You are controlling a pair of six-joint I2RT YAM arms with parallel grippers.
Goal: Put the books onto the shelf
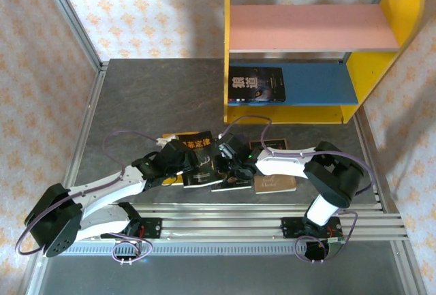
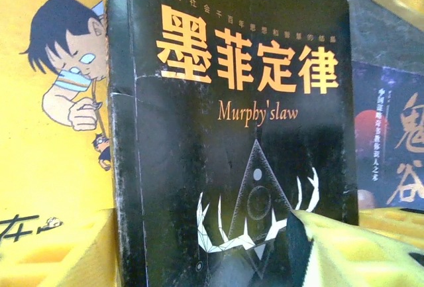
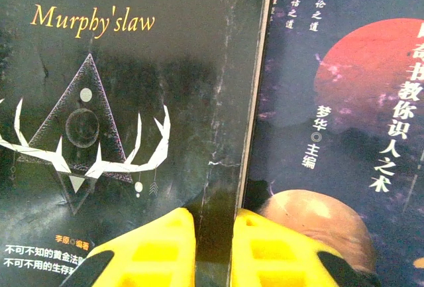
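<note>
**Top external.** Shelf (image 1: 310, 29) at the back right of the desk (image 1: 150, 97): yellow sides, pink upper board, blue lower board. One shelved book (image 1: 255, 85), dark, lies at the left end of the blue board. Both arms meet over books grouped near the desk's front centre, among them a black book (image 1: 199, 146) and a brown book (image 1: 276, 182).

**Left wrist.** Black book (image 2: 232, 134), titled "Murphy's law". Yellow book (image 2: 46, 134) with a cartoon figure to its left, dark blue book (image 2: 391, 148) to its right. Left claw (image 2: 205, 260) wide, its yellow fingers (image 2: 358, 250) well apart.

**Right wrist.** Right claw (image 3: 213, 247) narrow, pinching the black book's (image 3: 132, 101) edge. Dark blue book (image 3: 331, 101) just beside it.
</note>
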